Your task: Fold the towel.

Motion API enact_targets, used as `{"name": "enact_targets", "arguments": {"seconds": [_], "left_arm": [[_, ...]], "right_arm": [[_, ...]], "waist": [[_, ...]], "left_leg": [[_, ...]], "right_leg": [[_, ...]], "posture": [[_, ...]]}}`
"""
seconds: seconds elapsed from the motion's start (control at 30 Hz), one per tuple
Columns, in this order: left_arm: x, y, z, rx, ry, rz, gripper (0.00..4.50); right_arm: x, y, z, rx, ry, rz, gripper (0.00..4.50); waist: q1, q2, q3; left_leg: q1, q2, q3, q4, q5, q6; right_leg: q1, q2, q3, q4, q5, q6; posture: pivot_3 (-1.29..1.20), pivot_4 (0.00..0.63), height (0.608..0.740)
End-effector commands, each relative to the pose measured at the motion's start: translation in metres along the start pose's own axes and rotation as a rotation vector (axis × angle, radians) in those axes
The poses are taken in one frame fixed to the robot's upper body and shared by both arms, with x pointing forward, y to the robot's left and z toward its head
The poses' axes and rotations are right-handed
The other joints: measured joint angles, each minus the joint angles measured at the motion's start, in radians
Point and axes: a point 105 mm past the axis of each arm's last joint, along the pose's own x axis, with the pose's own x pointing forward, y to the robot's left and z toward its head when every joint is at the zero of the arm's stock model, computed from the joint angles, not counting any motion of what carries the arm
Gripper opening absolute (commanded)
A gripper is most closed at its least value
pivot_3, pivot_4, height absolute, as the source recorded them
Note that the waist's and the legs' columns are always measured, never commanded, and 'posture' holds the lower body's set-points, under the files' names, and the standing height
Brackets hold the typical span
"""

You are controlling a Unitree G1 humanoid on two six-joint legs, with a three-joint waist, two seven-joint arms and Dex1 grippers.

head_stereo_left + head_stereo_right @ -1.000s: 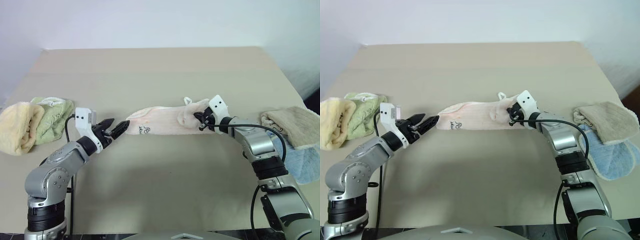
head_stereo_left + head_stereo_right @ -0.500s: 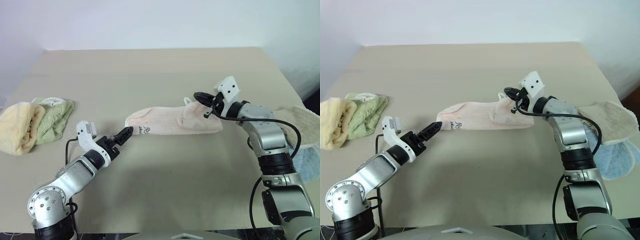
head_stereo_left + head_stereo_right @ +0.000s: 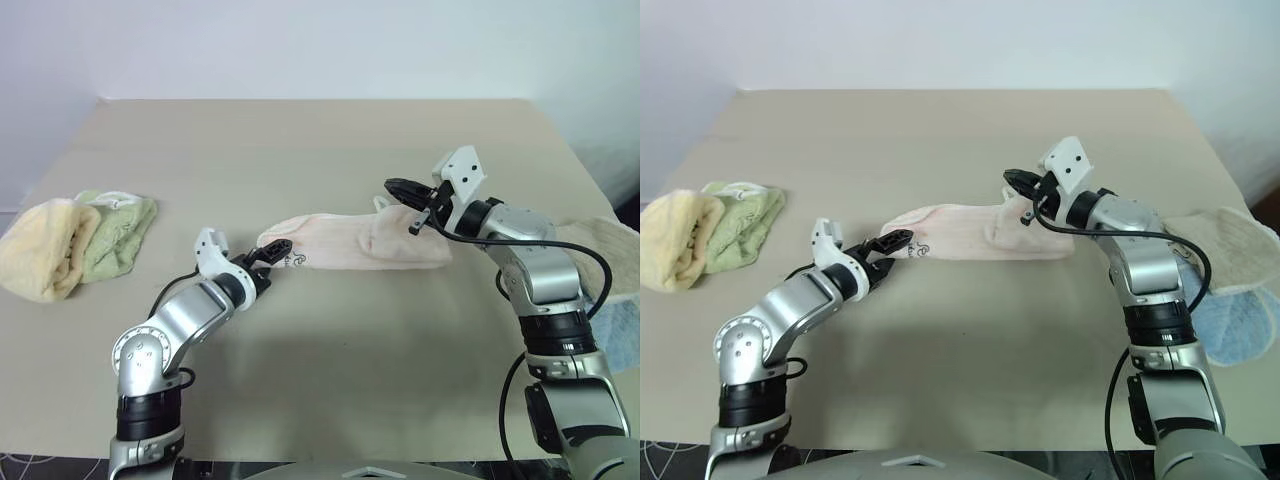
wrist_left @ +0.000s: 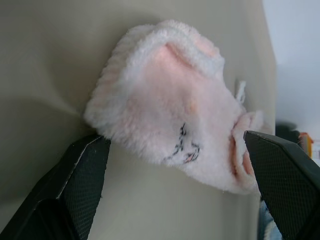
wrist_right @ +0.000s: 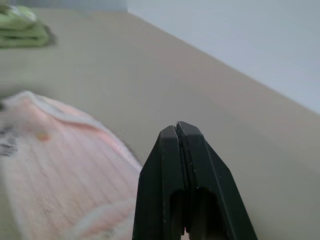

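The towel (image 3: 350, 240) is pale pink and lies as a long folded strip in the middle of the table. It has a black scribble (image 3: 293, 260) near its left end and a small loop (image 3: 378, 203) at its far edge. My left gripper (image 3: 272, 248) is open, low over the table, with its tips at the towel's left end. In the left wrist view that end (image 4: 165, 115) sits ahead between the two spread fingers (image 4: 75, 190). My right gripper (image 3: 392, 186) is shut on nothing and hangs above the towel's right part. Its closed fingers (image 5: 182, 150) show in the right wrist view.
A fluffy yellow towel (image 3: 40, 245) and a green one (image 3: 115, 230) lie at the table's left edge. A beige towel (image 3: 600, 250) on a blue cloth (image 3: 1230, 325) lies at the right edge, behind my right arm.
My left gripper has rolled and slid right up to the towel's left end. My right gripper has lifted off the towel's right end, staying shut. The towel lies as before.
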Motion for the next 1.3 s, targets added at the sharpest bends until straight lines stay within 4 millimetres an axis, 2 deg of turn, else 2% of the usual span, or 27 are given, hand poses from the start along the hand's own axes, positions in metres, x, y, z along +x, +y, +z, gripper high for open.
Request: {"name": "enact_targets", "arguments": {"seconds": [0.03,0.17,0.5,0.6,0.7,0.8,0.93,1.03,1.1,1.17,1.23,1.27,1.3], "left_arm": [[0.014,0.004,0.0,-0.021,0.009,0.018,4.48],[0.017,0.002,0.005,-0.033,-0.017,0.006,3.61],[0.013,0.005,0.029,-0.075,-0.13,-0.019,0.12],[0.009,0.005,0.039,-0.077,-0.177,-0.03,0.01],[0.002,0.006,0.057,-0.059,-0.25,-0.038,0.01],[-0.018,0.009,0.097,0.003,-0.376,-0.038,0.01],[-0.042,0.005,0.135,0.213,-0.463,-0.028,0.01],[-0.051,-0.017,0.147,0.445,-0.469,-0.056,0.01],[-0.044,-0.036,0.137,0.62,-0.407,-0.09,0.01],[-0.034,-0.051,0.116,0.759,-0.315,-0.154,0.01],[-0.021,-0.067,0.084,0.905,-0.2,-0.244,0.01],[-0.01,-0.071,0.058,1.018,-0.107,-0.277,0.01],[-0.004,-0.072,0.041,1.093,-0.046,-0.298,0.01]], "right_arm": [[-0.012,0.013,0.009,-0.011,-0.014,0.063,0.0],[-0.021,0.015,0.007,-0.002,0.009,0.053,0.0],[-0.026,0.009,0.005,0.004,0.024,0.007,0.0],[-0.026,0.008,0.005,0.004,0.025,0.001,0.0],[-0.027,0.006,0.005,0.003,0.025,-0.01,0.0],[-0.03,0.002,0.004,0.001,0.031,-0.025,0.0],[-0.033,-0.003,0.002,-0.004,0.043,-0.046,0.0],[-0.035,-0.007,0.001,-0.006,0.05,-0.063,0.0],[-0.035,-0.008,0.0,-0.007,0.052,-0.068,0.0],[-0.035,-0.008,-0.001,-0.009,0.053,-0.073,0.0],[-0.034,-0.009,-0.001,-0.009,0.052,-0.078,0.0],[-0.034,-0.008,-0.001,-0.01,0.051,-0.079,0.0],[-0.034,-0.008,-0.001,-0.011,0.051,-0.08,0.0]], "waist": [[0.006,0.0,0.0],[0.004,0.0,0.0],[-0.006,0.0,0.0],[-0.005,0.0,0.0],[-0.006,-0.001,0.001],[-0.007,-0.001,0.001],[-0.007,-0.001,0.001],[-0.003,-0.002,0.002],[-0.001,-0.002,0.002],[-0.002,-0.002,0.002],[-0.004,-0.002,0.002],[-0.005,-0.002,0.002],[-0.006,-0.002,0.002]], "left_leg": [[0.0,0.0,0.0,0.0,0.0,0.0],[0.0,0.0,0.0,0.0,0.0,0.0],[-0.002,0.0,0.0,-0.002,0.0,0.0],[-0.002,0.0,0.0,-0.002,0.0,0.0],[-0.002,0.0,0.0,-0.002,0.0,0.0],[-0.002,0.001,0.0,-0.002,0.0,0.0],[-0.003,0.001,0.0,-0.003,0.0,0.0],[-0.004,0.001,0.001,-0.004,0.0,0.0],[-0.005,0.0,0.0,-0.004,0.0,0.0],[-0.006,-0.001,0.0,-0.003,0.0,0.0],[-0.007,-0.001,0.0,-0.004,-0.001,0.001],[-0.007,-0.001,0.001,-0.004,-0.001,0.001],[-0.009,-0.001,0.001,-0.004,-0.001,0.0]], "right_leg": [[0.001,0.0,0.0,0.0,0.0,0.0],[0.001,0.0,0.0,-0.001,0.0,0.0],[-0.003,0.0,0.0,-0.001,0.0,0.0],[-0.003,0.0,0.0,-0.001,0.0,0.0],[-0.003,0.0,0.0,-0.002,0.0,0.0],[-0.003,0.0,0.0,-0.002,0.0,0.0],[-0.005,0.001,-0.001,-0.001,0.0,0.0],[-0.006,0.0,-0.001,-0.002,0.0,0.0],[-0.006,0.0,-0.001,-0.002,0.0,0.0],[-0.006,0.0,-0.001,-0.003,0.0,0.0],[-0.006,0.0,-0.001,-0.004,0.0,0.0],[-0.007,0.0,-0.001,-0.004,0.0,0.0],[-0.008,0.0,-0.001,-0.004,0.0,0.0]], "posture": [[0.0,0.15,0.728],[0.0,0.15,0.728],[0.0,0.15,0.728],[0.0,0.15,0.728],[0.0,0.15,0.728],[0.0,0.15,0.728],[0.0,0.15,0.728],[0.0,0.15,0.728],[0.0,0.15,0.728],[0.0,0.15,0.728],[0.0,0.15,0.728],[0.0,0.15,0.728],[0.0,0.15,0.728]]}}
